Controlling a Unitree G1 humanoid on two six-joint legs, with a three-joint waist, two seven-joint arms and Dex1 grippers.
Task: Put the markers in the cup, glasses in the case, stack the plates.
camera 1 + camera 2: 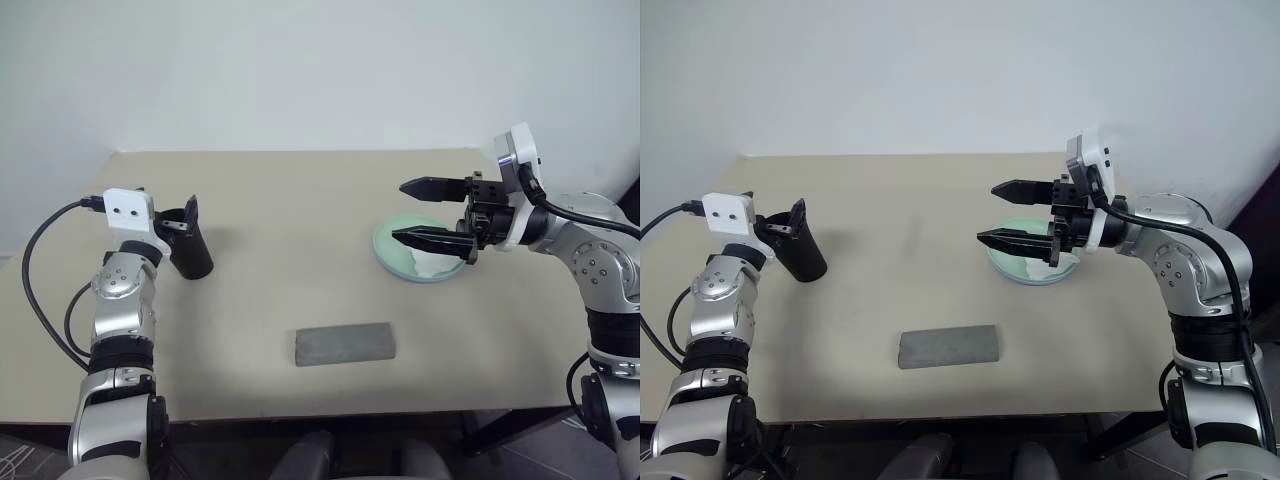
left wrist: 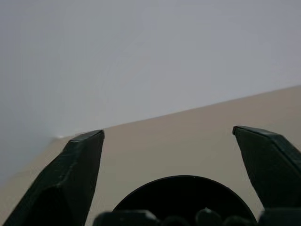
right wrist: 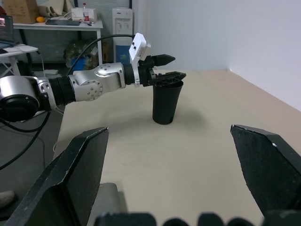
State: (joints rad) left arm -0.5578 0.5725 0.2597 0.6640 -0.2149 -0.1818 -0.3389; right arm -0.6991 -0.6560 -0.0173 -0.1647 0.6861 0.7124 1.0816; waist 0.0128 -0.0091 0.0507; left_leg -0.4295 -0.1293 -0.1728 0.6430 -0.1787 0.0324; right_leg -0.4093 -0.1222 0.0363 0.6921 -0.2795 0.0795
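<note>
The black cup [image 1: 192, 256] stands upright at the table's left. My left gripper [image 1: 178, 216] is open at its rim, and in the left wrist view the cup's round mouth [image 2: 183, 197] lies low between the spread fingers [image 2: 70, 179]. My right gripper [image 1: 398, 212] hangs open and level, pointing left, high above the plates [image 1: 383, 243]: a light green one lying on a bluish one. The grey case [image 1: 345, 344] lies shut near the front edge. The markers and the glasses are out of view.
The tan table [image 1: 290, 230] meets a plain white wall at the back. Beyond the table's left end, the right wrist view shows a desk [image 3: 56, 23] and a water dispenser [image 3: 122, 21].
</note>
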